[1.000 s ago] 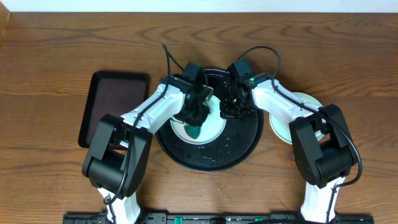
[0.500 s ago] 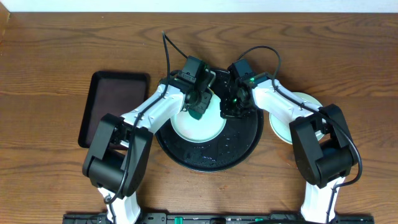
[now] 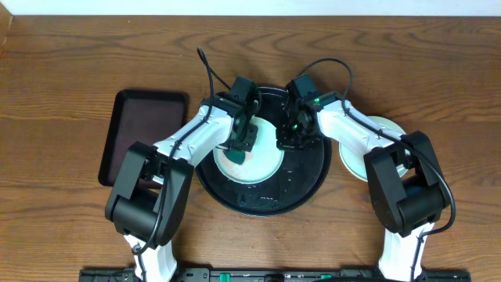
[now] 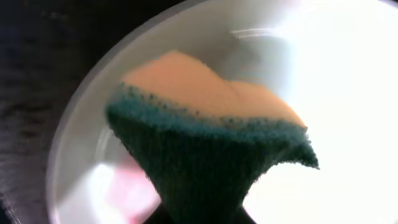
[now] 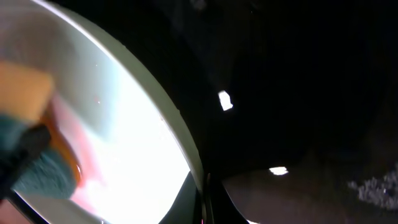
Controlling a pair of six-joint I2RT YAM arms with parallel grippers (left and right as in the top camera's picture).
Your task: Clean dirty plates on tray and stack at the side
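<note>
A light mint-green plate [image 3: 258, 160] lies on the round black tray [image 3: 301, 184]. My left gripper [image 3: 239, 143] is shut on a green and orange sponge [image 4: 211, 143] and presses it on the plate's left part, by a red smear [image 4: 134, 186]. My right gripper [image 3: 291, 138] is shut on the plate's right rim [image 5: 168, 124], with one finger on each side of the rim. The sponge also shows at the left edge of the right wrist view [image 5: 25, 124]. More pale plates [image 3: 387, 125] lie to the right of the tray, partly hidden under my right arm.
A dark rectangular tray [image 3: 145, 129] lies on the wooden table to the left. Water drops speckle the black tray's front part [image 3: 270, 196]. Both arms cross over the tray's back half.
My left gripper has moved the sponge across the plate: toward the back rim, then back down and to the left. My right gripper has stayed on the rim.
</note>
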